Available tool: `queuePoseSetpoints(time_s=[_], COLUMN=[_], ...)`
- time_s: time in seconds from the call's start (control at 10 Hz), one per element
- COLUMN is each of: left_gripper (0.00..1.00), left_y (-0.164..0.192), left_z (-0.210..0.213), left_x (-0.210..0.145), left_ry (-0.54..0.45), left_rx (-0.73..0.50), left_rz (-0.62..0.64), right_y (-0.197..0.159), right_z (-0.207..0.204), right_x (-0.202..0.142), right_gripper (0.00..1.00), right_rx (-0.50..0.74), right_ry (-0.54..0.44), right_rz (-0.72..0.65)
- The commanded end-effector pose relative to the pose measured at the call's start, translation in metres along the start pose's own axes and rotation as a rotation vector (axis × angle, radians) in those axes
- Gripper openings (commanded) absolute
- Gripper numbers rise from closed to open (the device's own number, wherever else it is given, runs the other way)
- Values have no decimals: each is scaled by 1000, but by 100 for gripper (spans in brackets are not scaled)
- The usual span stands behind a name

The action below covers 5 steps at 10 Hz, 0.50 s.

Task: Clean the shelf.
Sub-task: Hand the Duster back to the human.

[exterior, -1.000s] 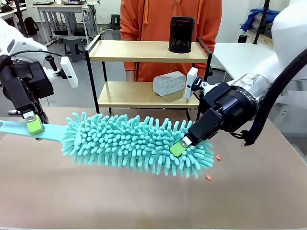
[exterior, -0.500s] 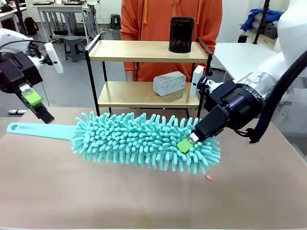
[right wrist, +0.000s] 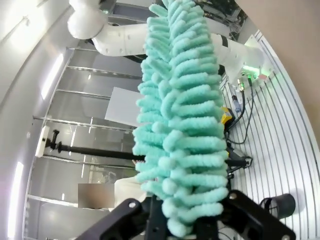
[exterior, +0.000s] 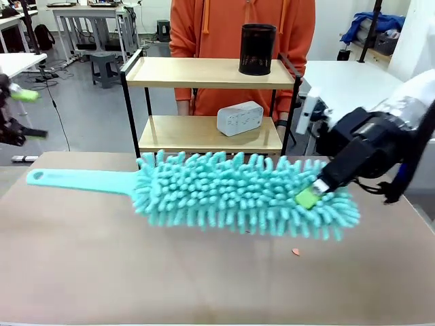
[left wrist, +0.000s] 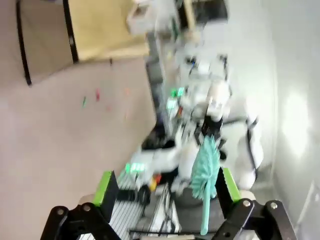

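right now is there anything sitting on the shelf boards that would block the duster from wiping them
Yes. A black mesh cup stands on the top board of the shelf, toward its right end, and a white box sits on the lower board. The right gripper holds the duster in front of the shelf.

You are looking at a robotics lab, a large open workroom. At 12 o'clock a person in an orange hoodie stands behind the brown work table. At 10 o'clock you see grey metal desks and a stool on a plain grey floor, with a cable lying on it. At 2 o'clock there is a white table and blue cloth on a rack. In the right wrist view you see a white robot arm and glass partitions.
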<state>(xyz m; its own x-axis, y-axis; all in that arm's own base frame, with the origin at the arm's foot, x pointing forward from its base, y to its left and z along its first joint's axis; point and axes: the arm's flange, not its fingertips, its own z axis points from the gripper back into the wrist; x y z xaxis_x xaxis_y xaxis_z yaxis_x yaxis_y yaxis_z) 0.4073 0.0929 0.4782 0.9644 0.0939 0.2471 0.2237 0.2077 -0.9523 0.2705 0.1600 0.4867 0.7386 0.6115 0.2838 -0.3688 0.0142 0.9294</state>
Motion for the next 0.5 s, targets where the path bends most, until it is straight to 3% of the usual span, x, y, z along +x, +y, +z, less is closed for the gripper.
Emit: queuePoseSetpoints(time_s=[0.0,0.1,0.2,0.3,0.4], left_gripper=[100,100,100,100,100], left_y=[-4,2,6,5,5], left_z=[6,4,-6,32,32], left_x=[-14,-16,-12,-8,-8], left_ry=[-427,-427,-386,-310,-310], left_rx=[-120,-107,-22,-86,-86], left_rz=[-19,-20,-9,36,36], right_y=[25,42,60,75,86], right_z=[32,50,76,100,124], right_x=[-22,-31,-42,-56,-74], right_gripper=[0,0,0,0,0], right_rx=[38,54,27,20,-18], right_ry=[-51,-149,-372,-526,-670], right_rz=[86,185,281,349,409])
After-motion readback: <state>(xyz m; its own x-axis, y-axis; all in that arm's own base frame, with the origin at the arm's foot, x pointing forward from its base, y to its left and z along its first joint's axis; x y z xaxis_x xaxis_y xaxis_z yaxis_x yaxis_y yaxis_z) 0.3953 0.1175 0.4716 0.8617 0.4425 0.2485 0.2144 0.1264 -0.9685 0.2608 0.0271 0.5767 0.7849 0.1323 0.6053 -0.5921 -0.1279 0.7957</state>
